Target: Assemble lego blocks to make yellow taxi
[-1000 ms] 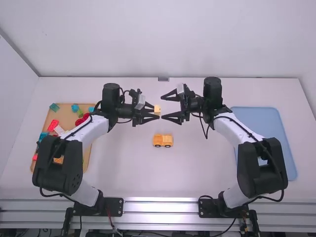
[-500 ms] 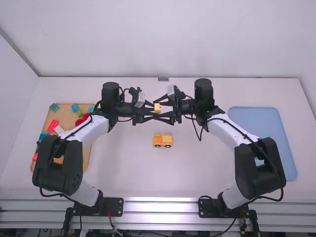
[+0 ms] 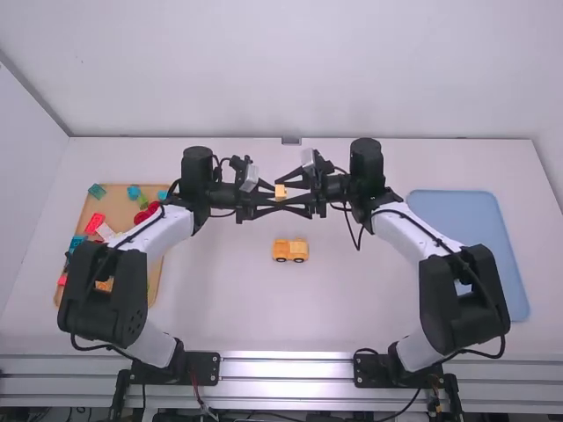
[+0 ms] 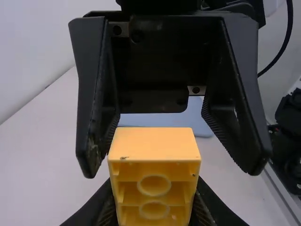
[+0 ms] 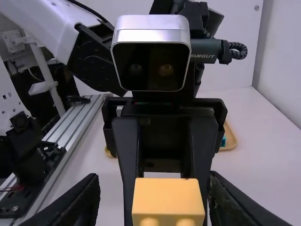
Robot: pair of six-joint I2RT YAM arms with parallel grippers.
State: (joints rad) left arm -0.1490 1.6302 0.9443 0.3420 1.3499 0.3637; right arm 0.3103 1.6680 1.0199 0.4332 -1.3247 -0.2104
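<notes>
My left gripper (image 3: pixel 278 199) is shut on a small yellow block (image 3: pixel 281 192) above the middle of the table. From the right, my right gripper (image 3: pixel 282 195) stands open around the same block. In the left wrist view, my left gripper (image 4: pixel 154 207) pinches the block (image 4: pixel 155 143) by its sides, with round studs visible on it. The right wrist view has my right gripper (image 5: pixel 153 195) with its fingers apart and gaps beside the block (image 5: pixel 168 200). On the table below is a yellow toy vehicle (image 3: pixel 290 251) with dark wheels.
A tan tray (image 3: pixel 157 286) of colourful loose blocks lies at the left, partly under the left arm. At the right, a blue tray (image 3: pixel 457 211) is partly covered by the right arm.
My right gripper has moved left, bringing its open fingers around the block, then shifted back slightly to the right. The left arm and the toy vehicle have stayed put.
</notes>
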